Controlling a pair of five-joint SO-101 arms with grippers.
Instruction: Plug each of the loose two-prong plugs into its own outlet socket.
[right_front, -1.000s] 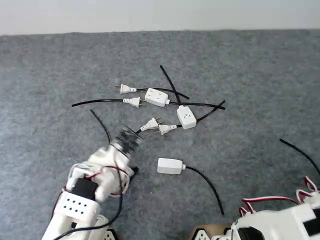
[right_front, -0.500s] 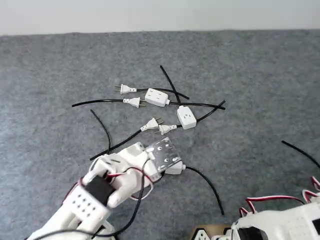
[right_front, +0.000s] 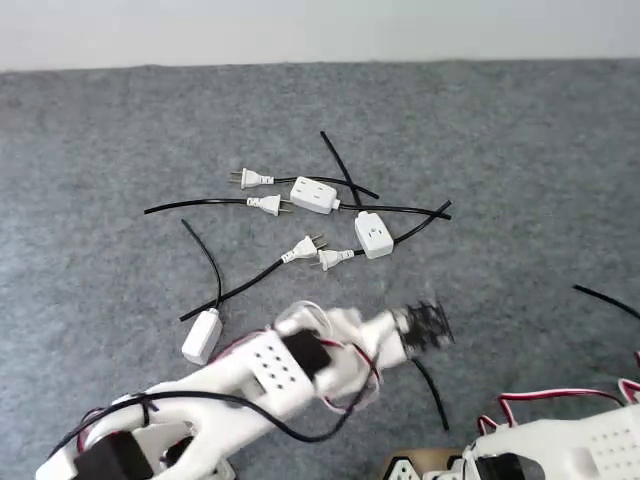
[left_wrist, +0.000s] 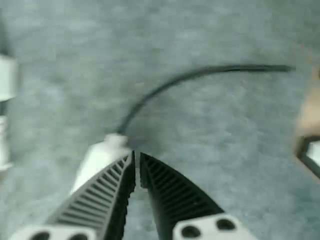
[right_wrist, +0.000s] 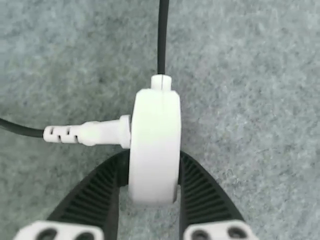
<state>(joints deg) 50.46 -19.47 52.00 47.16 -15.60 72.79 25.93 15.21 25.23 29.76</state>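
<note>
- Count one pairing as apparently done: in the right wrist view, a plug (right_wrist: 95, 132) sits pushed into the side of the oblong white socket (right_wrist: 155, 145) at the centre of the frame.
- Your right gripper (right_wrist: 151, 159) is clamped on that socket, one finger against each side.
- Four plugs lie loose in the upper middle of the high view:
  - the top plug (right_front: 250, 178);
  - the second plug (right_front: 268, 204) just below it;
  - the paired plugs (right_front: 303, 248) and (right_front: 333, 258), side by side nearer the centre.
- Two free sockets lie among them: the double socket (right_front: 313, 195) and the square socket (right_front: 372, 234).
- A third, the lower-left socket (right_front: 202, 336), rests well apart from the plugs.
- Your left gripper (right_front: 420, 328) is at the lower middle of the high view. Its jaws are almost together with nothing between them.
- In the left wrist view, a white socket body (left_wrist: 97, 155) lies just beside one finger, at the lower left of the frame. Its black cord (left_wrist: 200, 75) arcs away toward the upper right.
- By my judgement most of the job remains, with four plugs left to seat and none of them in hand.
</note>
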